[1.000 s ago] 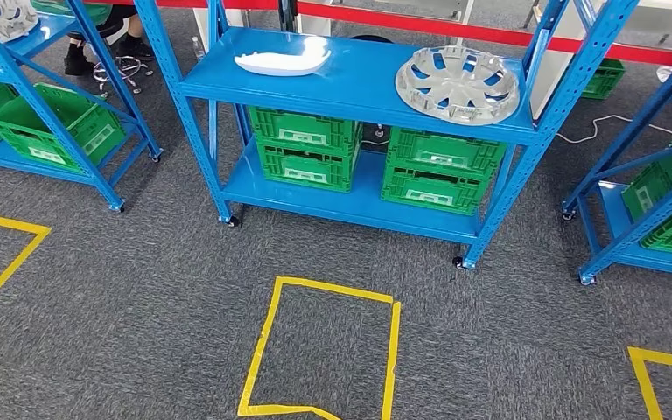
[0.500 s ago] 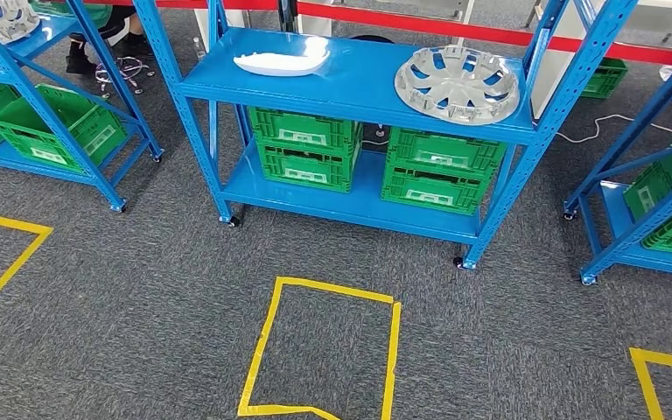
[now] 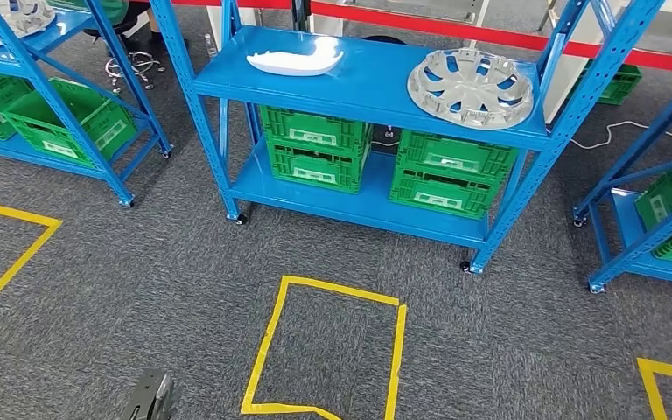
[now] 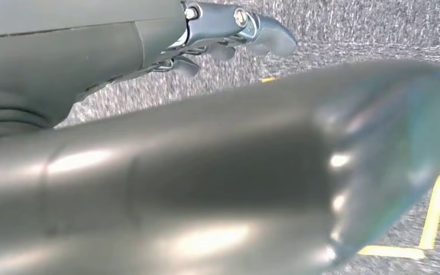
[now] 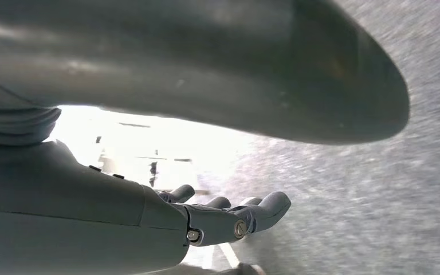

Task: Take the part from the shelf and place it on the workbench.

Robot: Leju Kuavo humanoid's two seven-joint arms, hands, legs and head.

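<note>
Shelving spreads across the head view. At far left a second blue rack [image 3: 96, 105] holds green crates, and a yellow floor marking [image 3: 13, 254] runs below it. Low at the left edge of the floor the left hand [image 3: 149, 398] now shows, where a moment ago no hand was in sight; the whole picture has also slid slightly, so the camera has moved and the rack itself has not. In the left wrist view the hand hangs over the grey carpet, its fingers [image 4: 252, 31] loosely curled and apart from the thumb, holding nothing.

Centre, the blue shelf [image 3: 367, 87] carries a white part [image 3: 295, 60] on its top deck toward the left and a silver wheel cover [image 3: 470, 87] toward the right, well apart from each other. Green crates [image 3: 385, 157] sit on the lower deck. A yellow taped box [image 3: 267, 341] marks the carpet in front.

Right, another blue rack [image 3: 656, 219] stands with more crates. The right hand [image 5: 206, 220] hangs beside the body, fingers [image 5: 266, 206] gently bent and empty.

Judged from this, the robot is only approaching: both parts lie untouched on the shelf, and no counter is in sight yet.
</note>
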